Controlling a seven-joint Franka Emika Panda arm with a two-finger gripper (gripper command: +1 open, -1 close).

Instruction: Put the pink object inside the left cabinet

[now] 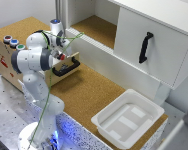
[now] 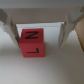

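The gripper (image 2: 36,31) stands with its two fingers (image 2: 9,27) spread wide, one on each side of the pink object (image 2: 33,42), which the wrist view shows as a pinkish-red cube with dark letter markings. Gaps are visible between each finger and the cube faces, so nothing appears to be clamped; the straddling pose suits either a grasp or a release. The surface under the cube cannot be identified from this blurred view. In the exterior view the gripper (image 1: 62,55) is largely hidden by the arm and sits just above the wooden drawer box (image 1: 68,64) with its black handle; the cube is just distinguishable there. The left cabinet (image 1: 96,27), open with a cork floor, lies at about 1 o'clock from the gripper, clearly apart. The white door (image 1: 151,47) lies at 3 o'clock. Three round buttons (image 1: 13,43) sit at 9 o'clock. The cork tabletop (image 1: 89,95) carries a white tray (image 1: 128,119) at 5 o'clock.
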